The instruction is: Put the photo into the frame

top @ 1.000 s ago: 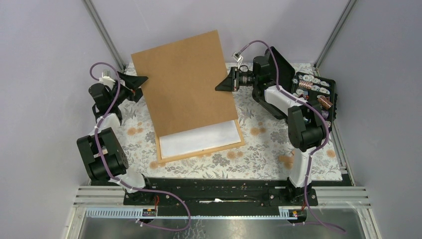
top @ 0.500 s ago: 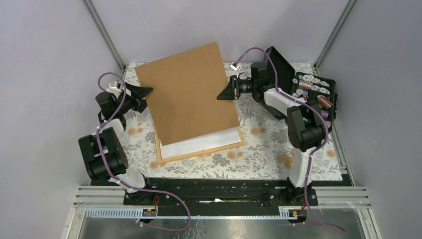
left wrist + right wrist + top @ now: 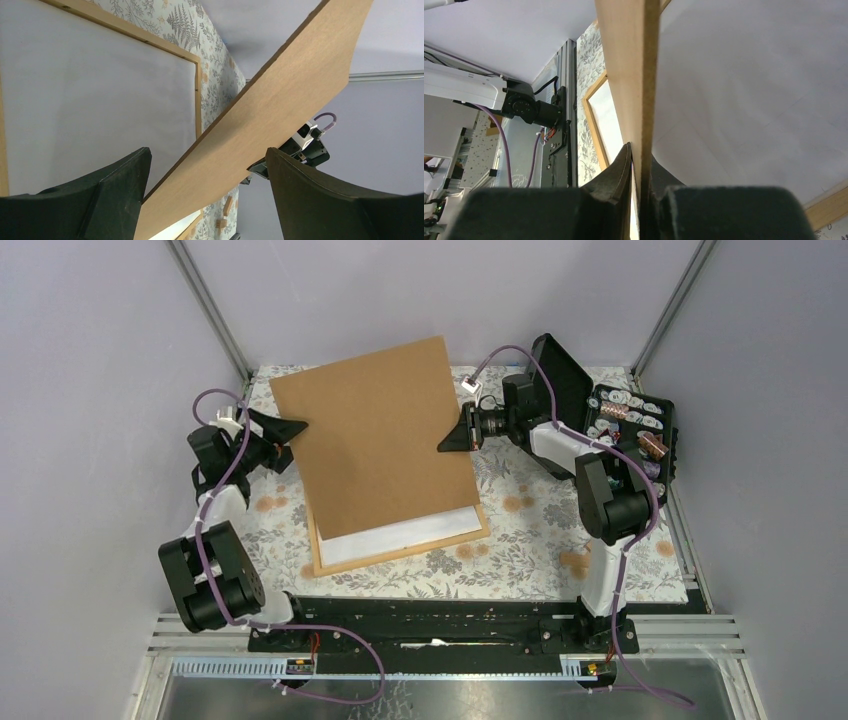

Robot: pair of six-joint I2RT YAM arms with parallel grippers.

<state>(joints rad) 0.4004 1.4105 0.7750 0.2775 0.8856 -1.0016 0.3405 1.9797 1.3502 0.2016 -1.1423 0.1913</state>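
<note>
desk [image 3: 265, 528]: flat top under a cloth printed with grey ferns and orange flowers; it carries the frame, white sheet and black case.
left claw [image 3: 290, 438]: two black wedge-shaped fingers [image 3: 100, 200], spread wide. The left edge of the backing board passes between them; it has hold of nothing, though whether either finger grazes the board cannot be told.
backing board [image 3: 375, 435]: plain brown fibreboard, a thin stiff rectangle with a matt face. It is tilted, far end raised and near end low over the frame. From the left wrist it runs as a slanted slab [image 3: 280, 100].
frame [image 3: 400, 551]: narrow pale pine moulding, rectangular, lying flat on the desk at centre, mostly covered from above by the board. Its rail shows in both wrist views [image 3: 125, 31] [image 3: 593, 125].
white sheet [image 3: 400, 530]: smooth, blank and matt, filling the frame's opening edge to edge [image 3: 90, 100].
photo: no printed side shows; whether the white sheet is its back cannot be told.
right claw [image 3: 447, 437]: black fingers closed tight on the board's right edge, one on each face [image 3: 639, 155].
black case [image 3: 562, 365]: hard shell with its lid up, at the desk's far right, holding small round and coppery parts.
</note>
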